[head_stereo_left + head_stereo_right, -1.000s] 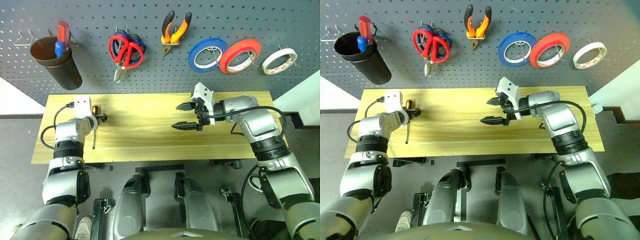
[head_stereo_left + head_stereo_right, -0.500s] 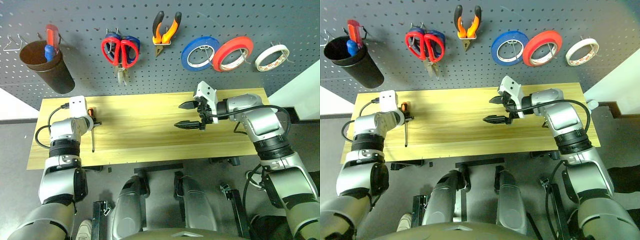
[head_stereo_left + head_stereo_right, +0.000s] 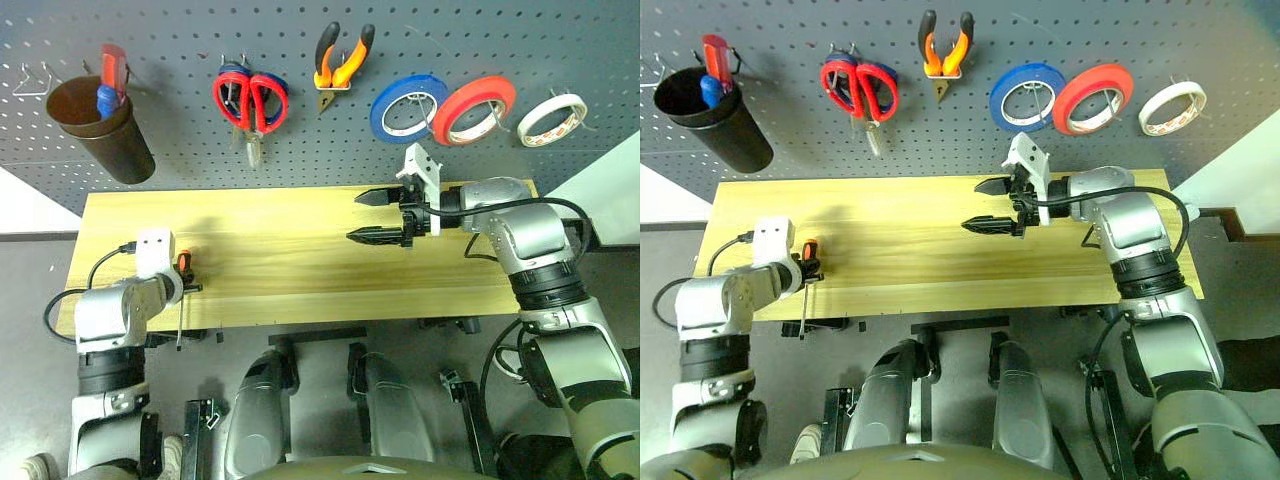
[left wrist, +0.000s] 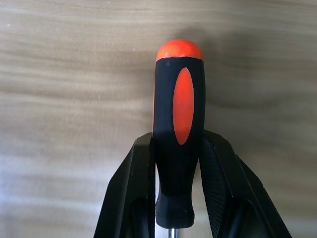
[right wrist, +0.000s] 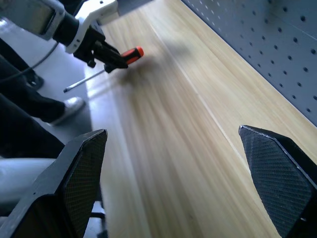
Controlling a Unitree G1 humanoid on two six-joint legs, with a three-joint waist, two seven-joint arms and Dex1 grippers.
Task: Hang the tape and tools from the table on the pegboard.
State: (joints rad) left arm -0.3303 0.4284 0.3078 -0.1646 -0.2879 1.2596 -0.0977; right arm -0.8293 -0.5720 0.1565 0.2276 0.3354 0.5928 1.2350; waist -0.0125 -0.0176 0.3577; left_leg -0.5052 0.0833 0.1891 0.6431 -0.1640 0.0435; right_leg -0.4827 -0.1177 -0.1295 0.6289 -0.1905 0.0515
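- Our left gripper (image 4: 178, 198) clamps the screwdriver (image 4: 178, 134) by its handle, over the table's (image 3: 300, 270) 8 o'clock corner.
- Right gripper (image 3: 385, 215) gapes empty.
- We carry it to the cup (image 3: 105, 130) at 10 o'clock on the pegboard (image 3: 180, 40), shaft down.

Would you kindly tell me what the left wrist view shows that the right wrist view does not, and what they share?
Left wrist view alone: the oval orange inlay on the black handle, and the ribbed inner pads of the left claw pressing both sides of it.

Right wrist view alone: the steel shaft jutting past the table edge, the dark grey pegboard, and the right claw standing open.

Both: the small orange-and-black screwdriver held by the left claw above the light wooden table.
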